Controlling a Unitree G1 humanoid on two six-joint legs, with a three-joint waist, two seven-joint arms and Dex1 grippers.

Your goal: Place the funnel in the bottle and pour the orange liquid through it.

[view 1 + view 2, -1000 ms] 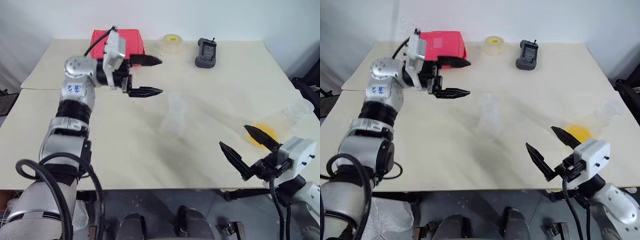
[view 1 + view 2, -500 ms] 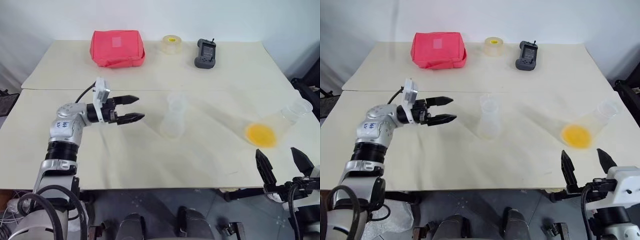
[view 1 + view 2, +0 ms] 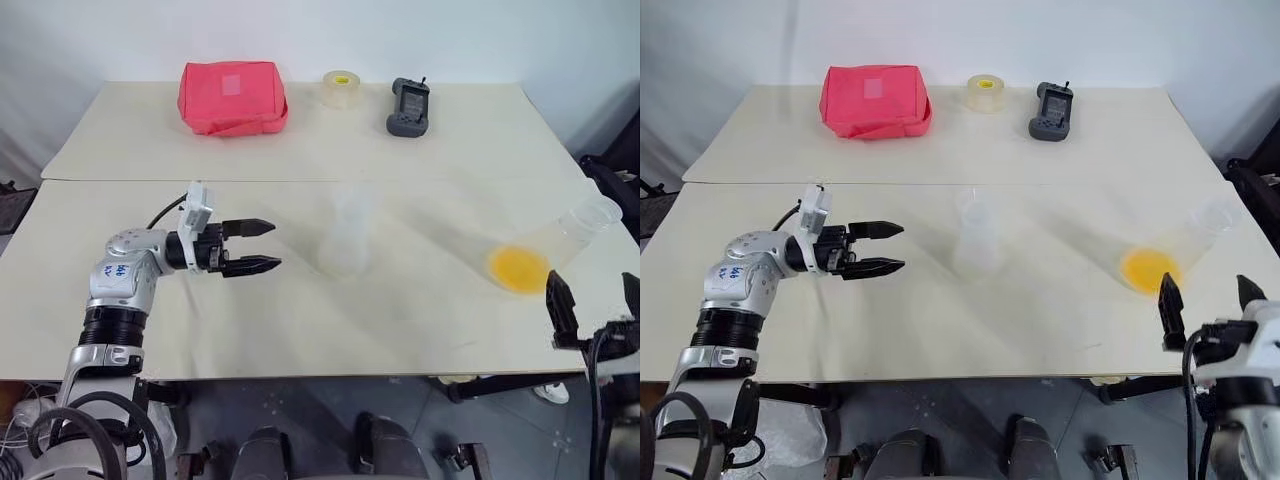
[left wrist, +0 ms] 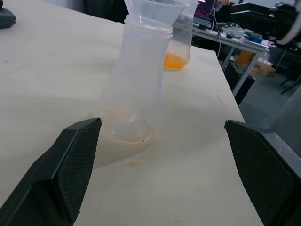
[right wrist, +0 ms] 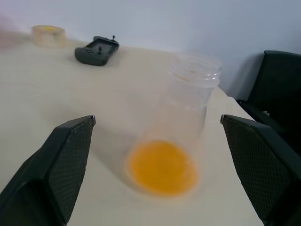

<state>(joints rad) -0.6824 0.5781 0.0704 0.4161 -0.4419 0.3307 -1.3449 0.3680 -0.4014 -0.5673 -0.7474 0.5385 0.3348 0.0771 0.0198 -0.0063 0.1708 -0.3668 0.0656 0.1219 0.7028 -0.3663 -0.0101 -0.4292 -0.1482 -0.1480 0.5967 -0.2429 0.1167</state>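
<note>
Bottle (image 3: 344,238) stands upright mid-worktop (image 3: 300,320), funnel (image 4: 155,9) seated in its neck. Left end effector (image 3: 262,246), fingers spread and empty, lies level just above the worktop, pointing at the bottle from its left with a clear gap between. Orange liquid (image 3: 519,268) sits in the base of a clear jar (image 5: 181,136) near the right edge; the right end effector (image 3: 1206,295), fingers wide apart and empty, is just in front of it, not touching. Far side: red pouch (image 3: 233,96), tape roll (image 3: 342,88), dark handheld device (image 3: 408,106). Nothing lies between either end effector and its nearest vessel.
</note>
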